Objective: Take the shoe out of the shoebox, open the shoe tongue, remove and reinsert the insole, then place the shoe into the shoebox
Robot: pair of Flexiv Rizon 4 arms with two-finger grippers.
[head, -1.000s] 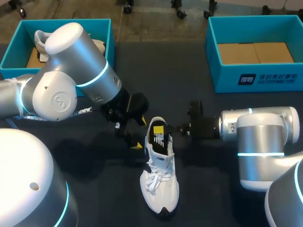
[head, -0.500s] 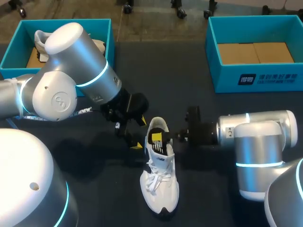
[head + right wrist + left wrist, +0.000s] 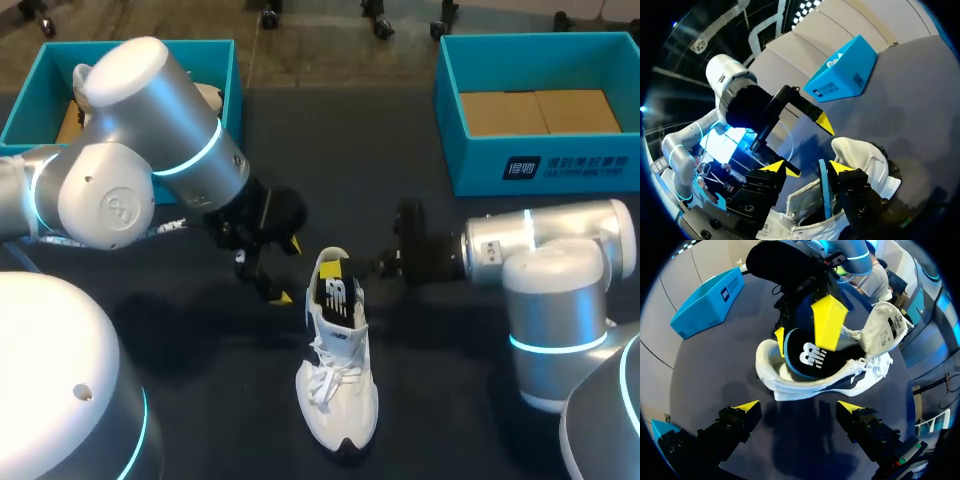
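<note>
A white shoe (image 3: 338, 400) lies on the dark table, toe toward the front edge, tongue folded forward. A dark insole (image 3: 337, 297) with a white logo stands half inside the shoe's opening. My right gripper (image 3: 350, 270) hovers at the heel with its fingers apart on either side of the insole (image 3: 824, 192); only one finger is near it, so it is open. My left gripper (image 3: 285, 272) stands open just left of the shoe (image 3: 790, 385), nothing between its fingers (image 3: 747, 407). From the left wrist view the insole (image 3: 812, 360) leans against the heel.
A teal shoebox (image 3: 230, 70) at the back left holds another white shoe (image 3: 85, 85). A second teal shoebox (image 3: 450, 110) at the back right has a cardboard floor. Bare table lies between them and in front of the shoe.
My right gripper has opened and let go of the insole, which now rests in the shoe. The left arm has drawn back slightly to the left.
</note>
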